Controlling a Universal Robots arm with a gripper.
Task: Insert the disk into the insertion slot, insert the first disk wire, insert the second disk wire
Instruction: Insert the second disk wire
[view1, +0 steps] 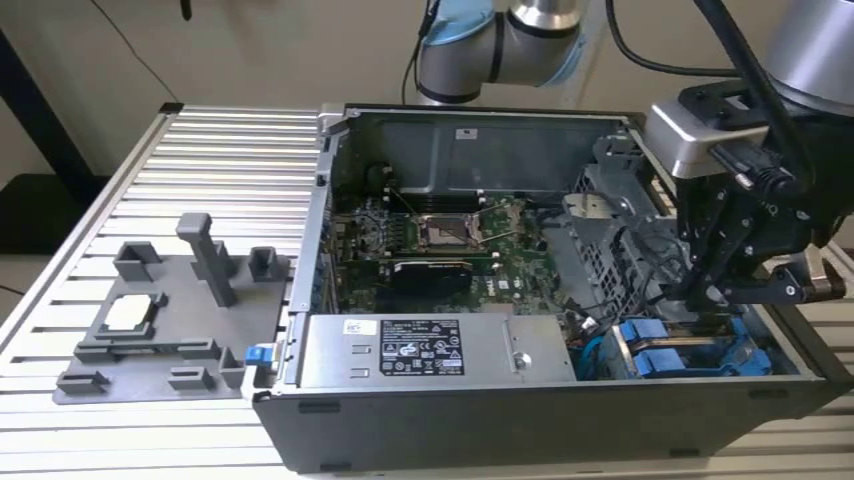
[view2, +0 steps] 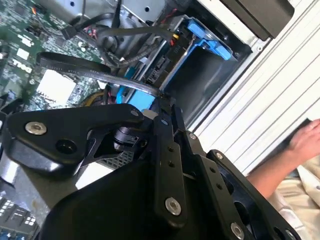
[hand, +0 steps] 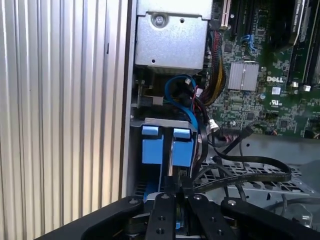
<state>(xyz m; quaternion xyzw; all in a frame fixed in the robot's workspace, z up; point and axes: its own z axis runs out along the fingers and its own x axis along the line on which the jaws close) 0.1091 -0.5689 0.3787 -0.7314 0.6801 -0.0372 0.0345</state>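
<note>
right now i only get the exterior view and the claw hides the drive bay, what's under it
Observer: In the first wrist view, two blue-framed drives sit side by side in the grey cage.
Operator: any cable near the claw
Observer: In the second wrist view, a flat black cable runs right up to the claw.
Operator: anyone close by
Observer: Yes, a person's hand is over the ribbed table beside the case.

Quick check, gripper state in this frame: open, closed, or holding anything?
Gripper: nearly closed, most likely holding something; it is down inside the open computer case, above the blue-framed drives.
</note>
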